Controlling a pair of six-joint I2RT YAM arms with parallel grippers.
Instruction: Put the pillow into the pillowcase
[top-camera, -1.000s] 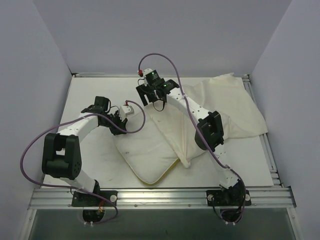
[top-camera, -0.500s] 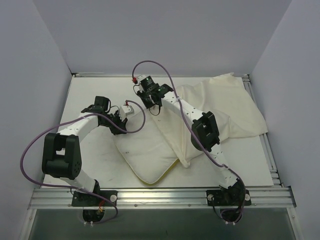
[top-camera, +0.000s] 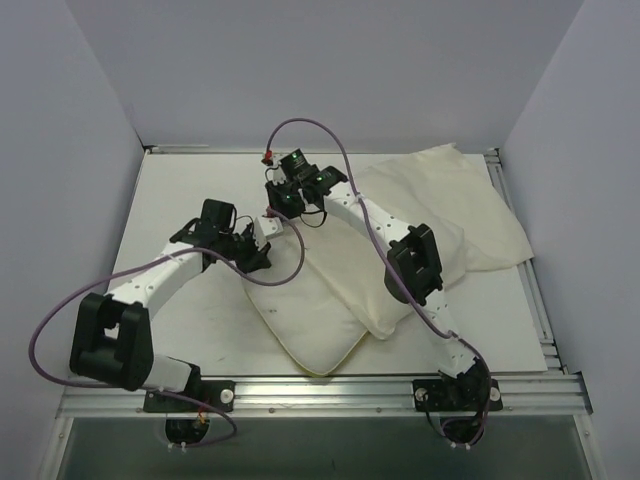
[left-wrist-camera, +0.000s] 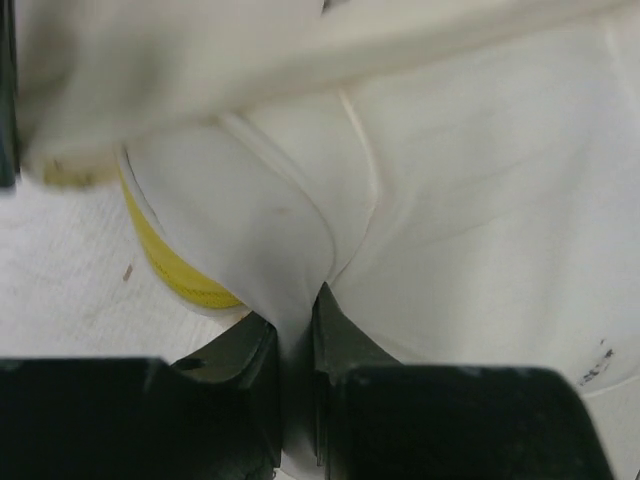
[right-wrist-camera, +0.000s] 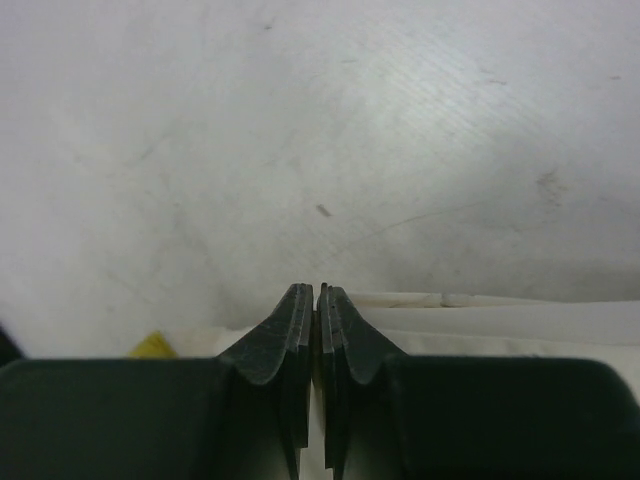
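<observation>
The pillow (top-camera: 300, 320) lies on the table's middle, its right part under the cream pillowcase (top-camera: 450, 200). My left gripper (top-camera: 262, 243) is at the pillow's far left corner. In the left wrist view, that gripper (left-wrist-camera: 295, 300) is shut on a fold of white pillow fabric (left-wrist-camera: 480, 200), with the yellow band (left-wrist-camera: 170, 265) beside it and pillowcase cloth (left-wrist-camera: 200, 60) above. My right gripper (top-camera: 272, 207) is just beyond, at the pillowcase's left edge. In the right wrist view, the gripper (right-wrist-camera: 316, 290) is shut on thin cream pillowcase cloth (right-wrist-camera: 480, 315).
The white table (top-camera: 180, 190) has grey walls on three sides and a metal rail (top-camera: 320, 390) along the near edge. Purple cables (top-camera: 300, 125) loop off both arms. The right arm's elbow (top-camera: 415, 265) hangs over the pillowcase.
The right gripper has shut on the pillowcase's edge and shifted left. The left gripper has carried the pillow's corner to the right. The pillowcase now covers more of the pillow.
</observation>
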